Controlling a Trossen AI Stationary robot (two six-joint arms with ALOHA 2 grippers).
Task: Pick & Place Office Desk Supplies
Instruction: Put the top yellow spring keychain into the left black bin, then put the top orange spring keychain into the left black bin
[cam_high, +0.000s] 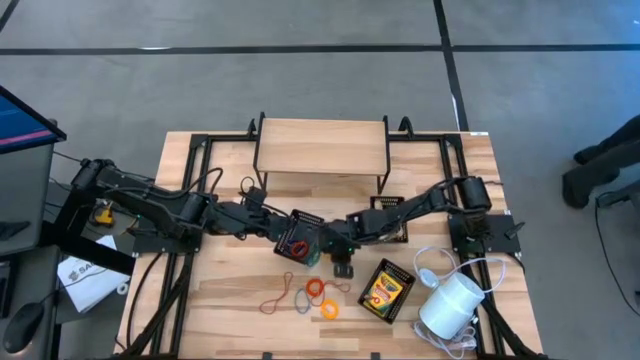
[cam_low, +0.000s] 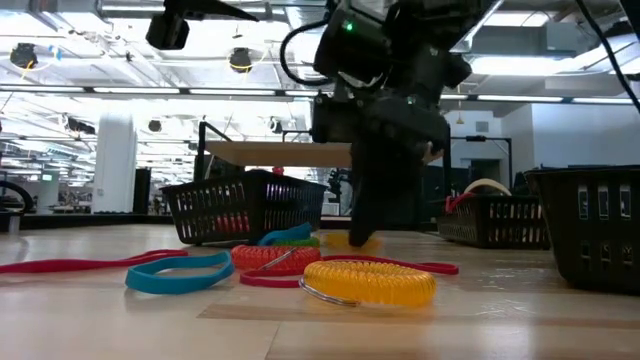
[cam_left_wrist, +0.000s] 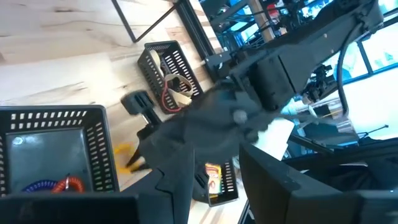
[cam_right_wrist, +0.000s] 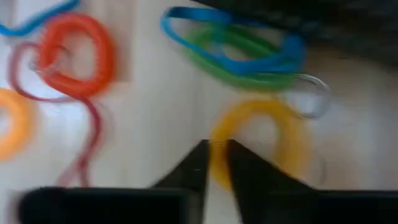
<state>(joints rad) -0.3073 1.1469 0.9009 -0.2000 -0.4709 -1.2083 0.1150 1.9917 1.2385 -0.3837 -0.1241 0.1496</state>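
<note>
Yellow coil (cam_right_wrist: 261, 146) on the table (cam_high: 230, 310) is pinched by the right gripper (cam_right_wrist: 214, 163); the left gripper's (cam_high: 290, 243) state is unclear.

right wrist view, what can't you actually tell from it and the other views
- Right wrist view: motion blur; the right claw pinches at a yellow coil loop, but a firm grip is unclear.
- Low view: a dark arm hides what lies behind it on the table.
- Left wrist view: the right arm blocks the loops; the left claw's own tips are in view.
- High view: the loops are too small to count.

Overhead, table-level, two wrist views — sharing the coiled loops (cam_low: 368, 280).
</note>
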